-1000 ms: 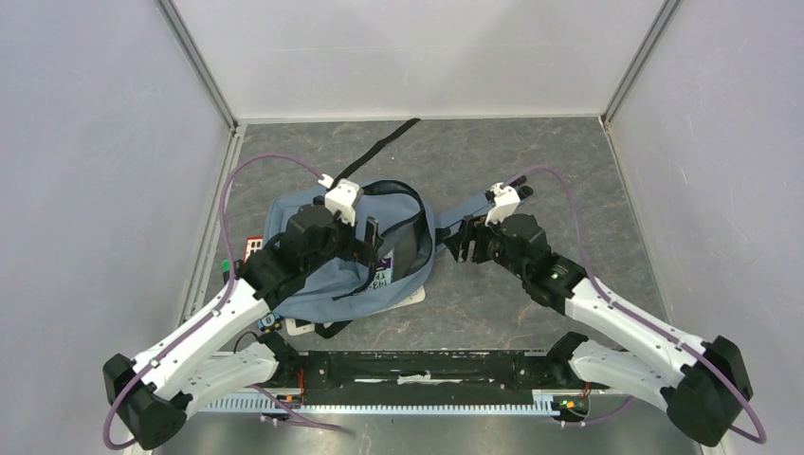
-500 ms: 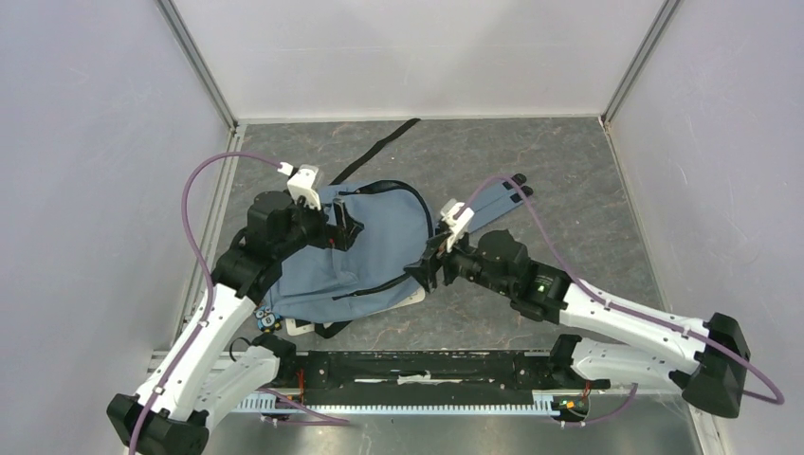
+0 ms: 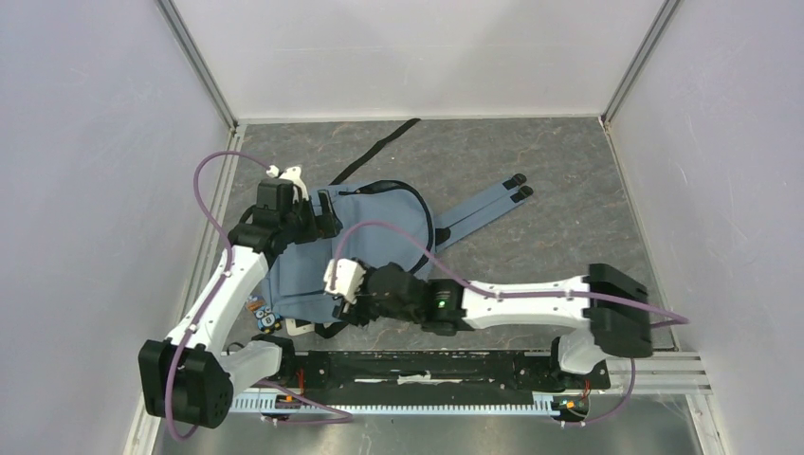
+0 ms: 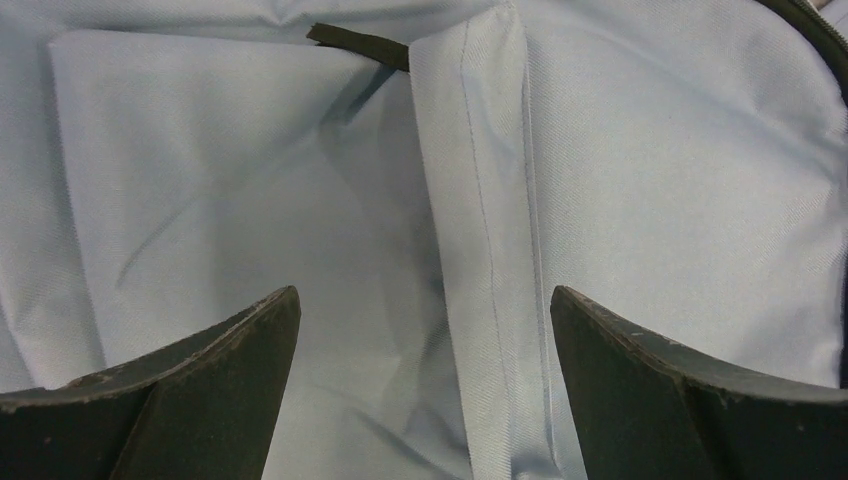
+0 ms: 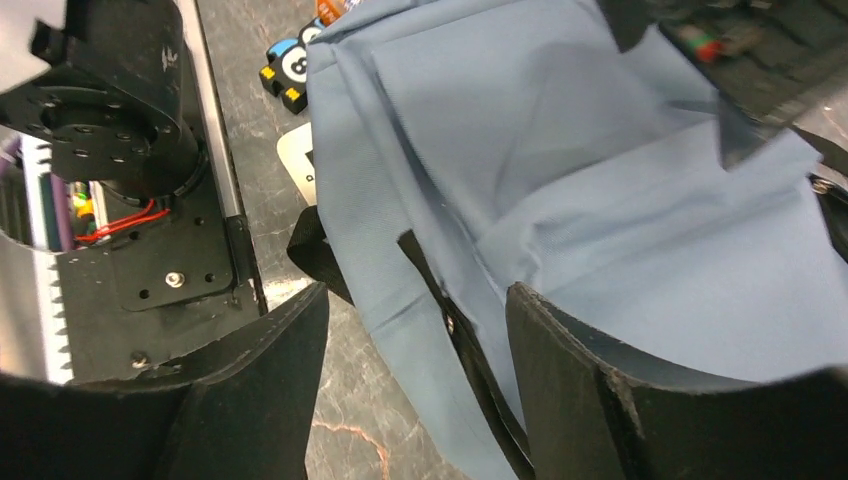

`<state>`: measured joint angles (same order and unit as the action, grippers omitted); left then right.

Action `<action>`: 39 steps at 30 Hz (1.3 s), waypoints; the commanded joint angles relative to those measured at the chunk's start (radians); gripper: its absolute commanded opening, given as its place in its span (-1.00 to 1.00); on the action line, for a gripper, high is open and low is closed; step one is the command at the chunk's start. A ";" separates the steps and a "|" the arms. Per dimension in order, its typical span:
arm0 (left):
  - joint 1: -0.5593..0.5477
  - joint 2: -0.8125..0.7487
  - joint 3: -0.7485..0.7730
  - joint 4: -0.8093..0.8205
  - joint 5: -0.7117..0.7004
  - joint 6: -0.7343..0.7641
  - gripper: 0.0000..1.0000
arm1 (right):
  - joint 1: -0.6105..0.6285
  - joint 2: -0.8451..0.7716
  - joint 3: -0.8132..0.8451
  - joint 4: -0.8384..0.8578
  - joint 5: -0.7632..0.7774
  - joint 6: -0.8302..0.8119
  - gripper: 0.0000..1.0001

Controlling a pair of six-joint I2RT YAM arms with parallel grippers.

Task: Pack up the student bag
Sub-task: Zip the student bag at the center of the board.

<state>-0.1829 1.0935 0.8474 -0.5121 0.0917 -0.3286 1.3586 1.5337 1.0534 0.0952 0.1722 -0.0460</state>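
The student bag (image 3: 379,242) lies flat on the table, grey-blue with black zip trim, its blue shoulder straps (image 3: 484,209) stretched to the right. My left gripper (image 3: 325,210) hovers open over the bag's far left part. In the left wrist view my left gripper (image 4: 425,310) has plain fabric and a stitched band (image 4: 490,250) below it, nothing held. My right gripper (image 3: 330,301) reaches across to the bag's near left edge. In the right wrist view my right gripper (image 5: 418,300) is open, straddling that edge and its black zip (image 5: 455,330).
A small black, yellow and blue toy (image 5: 285,65) and a white card (image 5: 297,160) lie beside the bag's near left corner. A loose black strap (image 3: 379,147) runs toward the back. The black base rail (image 3: 427,370) borders the front; walls enclose three sides.
My right arm swung left from the shoulder straps across the front to the bag's near left edge. My left gripper moved left and back; the bag's opening fell flat, hiding the book inside.
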 commanded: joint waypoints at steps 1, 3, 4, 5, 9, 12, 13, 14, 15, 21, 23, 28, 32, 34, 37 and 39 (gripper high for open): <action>0.011 0.024 -0.007 0.028 0.073 -0.050 0.96 | 0.020 0.119 0.113 0.020 0.042 -0.091 0.37; 0.013 0.039 -0.007 0.024 0.081 -0.050 0.87 | 0.022 0.165 0.138 0.021 0.045 -0.104 0.34; 0.013 0.044 -0.008 0.024 0.086 -0.052 0.85 | 0.022 0.185 0.148 0.024 0.050 -0.109 0.32; 0.013 0.049 -0.010 0.024 0.093 -0.052 0.83 | 0.022 0.200 0.156 0.023 0.054 -0.118 0.31; 0.014 0.064 -0.013 0.026 0.110 -0.053 0.76 | 0.022 0.249 0.187 0.001 0.077 -0.140 0.22; 0.013 0.079 -0.014 0.030 0.128 -0.055 0.67 | 0.022 0.264 0.183 -0.008 0.121 -0.150 0.08; 0.014 0.086 -0.014 0.030 0.134 -0.056 0.63 | 0.022 0.264 0.180 -0.008 0.130 -0.155 0.00; 0.014 0.094 -0.014 0.030 0.143 -0.056 0.59 | 0.022 0.265 0.175 -0.005 0.140 -0.160 -0.09; 0.013 0.104 -0.014 0.030 0.151 -0.056 0.53 | 0.022 0.267 0.172 -0.001 0.147 -0.162 -0.21; 0.013 0.148 -0.011 0.032 0.180 -0.052 -0.04 | 0.026 0.231 0.132 0.032 0.160 -0.144 -0.91; 0.014 0.155 -0.010 0.032 0.181 -0.050 -0.27 | 0.035 0.207 0.104 0.047 0.156 -0.132 -1.00; 0.014 0.172 -0.008 0.028 0.178 -0.047 -0.81 | 0.051 0.137 0.017 0.069 0.238 -0.062 -1.00; 0.013 0.175 -0.004 0.018 0.152 -0.043 -0.96 | 0.060 0.065 -0.066 0.084 0.359 0.020 -1.00; 0.013 0.177 -0.004 0.018 0.147 -0.042 -0.96 | 0.065 0.033 -0.101 0.083 0.426 0.044 -1.00; 0.013 0.178 -0.004 0.018 0.143 -0.042 -0.96 | 0.066 -0.013 -0.149 0.083 0.514 0.110 -1.00; 0.014 0.180 -0.003 0.015 0.137 -0.040 -0.96 | 0.066 -0.036 -0.169 0.072 0.565 0.135 -1.00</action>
<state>-0.1741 1.2655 0.8345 -0.4950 0.2607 -0.3737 1.4216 1.5700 0.9264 0.1581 0.5571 -0.0036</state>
